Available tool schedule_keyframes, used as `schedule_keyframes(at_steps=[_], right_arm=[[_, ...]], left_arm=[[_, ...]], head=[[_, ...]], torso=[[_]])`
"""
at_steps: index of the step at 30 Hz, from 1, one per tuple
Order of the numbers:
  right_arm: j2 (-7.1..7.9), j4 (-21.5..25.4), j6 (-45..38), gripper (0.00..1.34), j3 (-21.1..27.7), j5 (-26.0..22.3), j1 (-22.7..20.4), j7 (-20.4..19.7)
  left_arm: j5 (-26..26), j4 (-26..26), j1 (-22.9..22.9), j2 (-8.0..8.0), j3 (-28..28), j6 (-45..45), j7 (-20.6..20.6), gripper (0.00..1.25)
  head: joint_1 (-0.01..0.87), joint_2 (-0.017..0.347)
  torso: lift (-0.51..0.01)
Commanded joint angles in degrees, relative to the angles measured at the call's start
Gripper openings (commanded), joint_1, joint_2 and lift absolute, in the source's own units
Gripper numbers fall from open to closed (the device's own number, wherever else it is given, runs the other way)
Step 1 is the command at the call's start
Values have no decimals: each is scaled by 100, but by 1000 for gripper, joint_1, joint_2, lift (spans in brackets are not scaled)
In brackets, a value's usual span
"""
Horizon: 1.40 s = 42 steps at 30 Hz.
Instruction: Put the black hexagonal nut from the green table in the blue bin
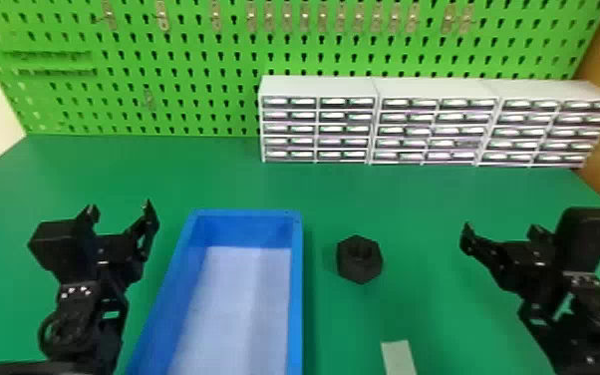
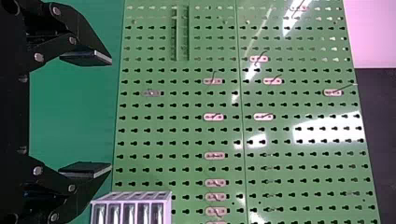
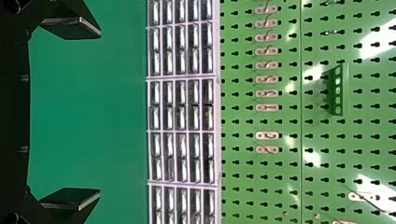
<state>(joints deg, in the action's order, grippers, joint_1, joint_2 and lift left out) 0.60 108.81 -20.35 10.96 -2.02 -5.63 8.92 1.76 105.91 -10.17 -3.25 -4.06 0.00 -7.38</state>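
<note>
Right pincer [image 3: 100,113]: spread, maybe so we can grab
Left pincer [image 2: 111,114]: spread too, holding nothing
Black nut [image 1: 360,259]: on our green bench [image 1: 413,199], near the blue bin [image 1: 296,299], maybe so we carry it just a little way

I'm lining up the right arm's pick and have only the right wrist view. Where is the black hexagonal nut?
Observer: The black hexagonal nut lies on the green table, just right of the blue bin, with a gap between them.
Operator: Which side of the nut is my right gripper on?
Observer: In the head view, the right gripper is to the nut's right, away from the bin.
Operator: And the left gripper?
Observer: The left gripper is on the far side of the bin from the nut.
</note>
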Motion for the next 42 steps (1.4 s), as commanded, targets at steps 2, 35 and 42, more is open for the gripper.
schedule_keyframes(at_steps=[2,35,42], right_arm=[[19,97,-303,1230,-24,-18,45,5],[695,246,-1823,1233,-411,-510,440,374],[599,176,-1858,1233,-208,-255,563,1183]], left_arm=[[0,0,7,0,29,0,0,801],[-26,-17,42,0,20,0,0,801],[-26,-35,51,0,55,0,0,801]], head=[[657,57],[657,57],[657,57]], torso=[[-95],[-95],[-95]])
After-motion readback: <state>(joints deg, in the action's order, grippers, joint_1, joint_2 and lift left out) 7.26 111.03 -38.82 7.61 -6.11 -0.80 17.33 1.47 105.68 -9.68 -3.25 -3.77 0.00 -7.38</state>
